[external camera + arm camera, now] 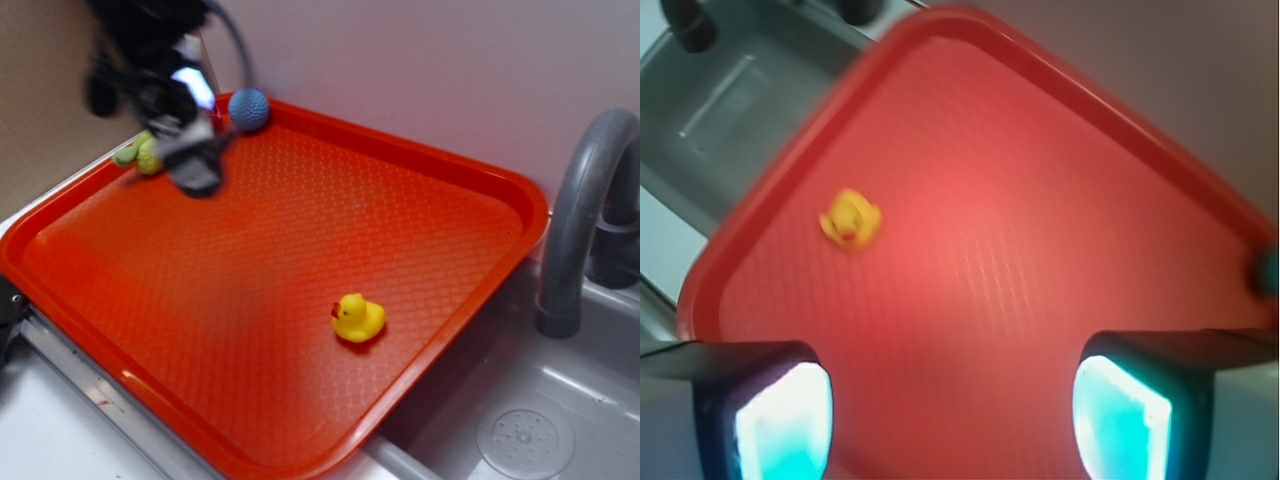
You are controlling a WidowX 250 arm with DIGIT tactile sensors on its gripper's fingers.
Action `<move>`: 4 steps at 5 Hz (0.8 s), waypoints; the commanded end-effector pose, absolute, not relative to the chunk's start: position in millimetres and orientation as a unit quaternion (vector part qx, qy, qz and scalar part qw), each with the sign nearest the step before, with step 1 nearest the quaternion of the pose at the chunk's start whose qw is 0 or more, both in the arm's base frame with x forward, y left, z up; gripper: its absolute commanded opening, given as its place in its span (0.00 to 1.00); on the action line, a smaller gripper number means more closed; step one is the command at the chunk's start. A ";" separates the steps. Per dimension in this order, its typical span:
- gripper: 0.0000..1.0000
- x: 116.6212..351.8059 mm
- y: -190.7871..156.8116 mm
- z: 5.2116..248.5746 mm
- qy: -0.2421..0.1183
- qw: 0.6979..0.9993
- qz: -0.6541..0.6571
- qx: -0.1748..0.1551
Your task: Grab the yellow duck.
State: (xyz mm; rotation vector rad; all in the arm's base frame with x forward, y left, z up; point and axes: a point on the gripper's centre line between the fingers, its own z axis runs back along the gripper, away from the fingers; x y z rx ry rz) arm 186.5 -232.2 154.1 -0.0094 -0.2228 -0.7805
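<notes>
While the gripper hangs blurred in the upper left of the exterior frame, a dark, boxy mass of black housing and cable with a pale glint on one face, the wrist view shows its two fingers standing well apart with nothing between them, each a black block faced with a glowing cyan-white pad. Just behind it in the exterior view, a yellow-green plush toy with a soft, lumpy surface peeks out at the far left edge of the tray. Slightly to the right, a blue ball, round and covered in fine dimples, rests against the raised back rim. The red tray fills most of the frame, a rounded-corner rectangle of hard plastic with a smooth, glossy lip and a floor embossed with a small diamond grid. Right of centre and low in the frame sits the yellow duck, small, glossy and smooth, its red-orange beak pointing left, upright on the tray floor and well apart from the gripper. At the far right a curved grey faucet arches over a grey sink with a round perforated drain
</notes>
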 end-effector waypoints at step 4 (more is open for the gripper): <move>1.00 168.0 -290.0 103.2 -0.076 0.850 -0.519 -0.052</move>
